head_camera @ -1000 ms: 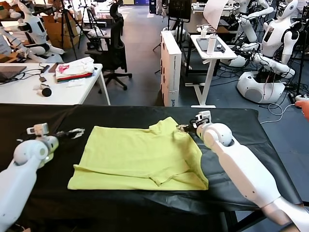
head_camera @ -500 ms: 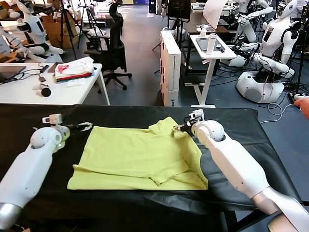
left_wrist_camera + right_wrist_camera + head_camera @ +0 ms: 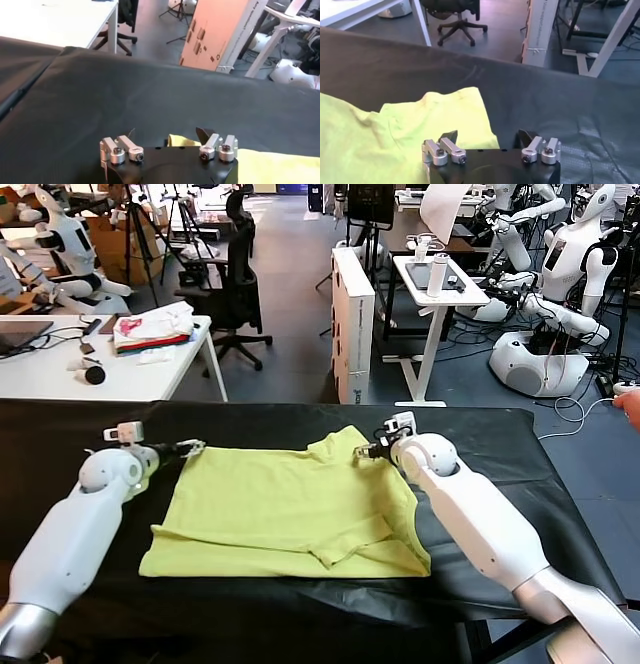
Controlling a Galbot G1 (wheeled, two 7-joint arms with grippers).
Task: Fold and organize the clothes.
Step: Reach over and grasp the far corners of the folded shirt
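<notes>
Your lime T-shirt [image 3: 290, 514] lies spread on the black table cover [image 3: 500, 454], partly doubled over itself; judge it light, limp and apt to bunch, so take it by the far corners and sleeve edge. The left gripper [image 3: 192, 448] sits at the far left corner, the right gripper [image 3: 366, 452] at the raised sleeve, each with jaws parted. Neither pinches cloth yet, as the wrist views show the fingertips apart.

Bare black table cover [image 3: 500, 444] lies open around the T-shirt [image 3: 285, 509]. Nothing else stands on it.
</notes>
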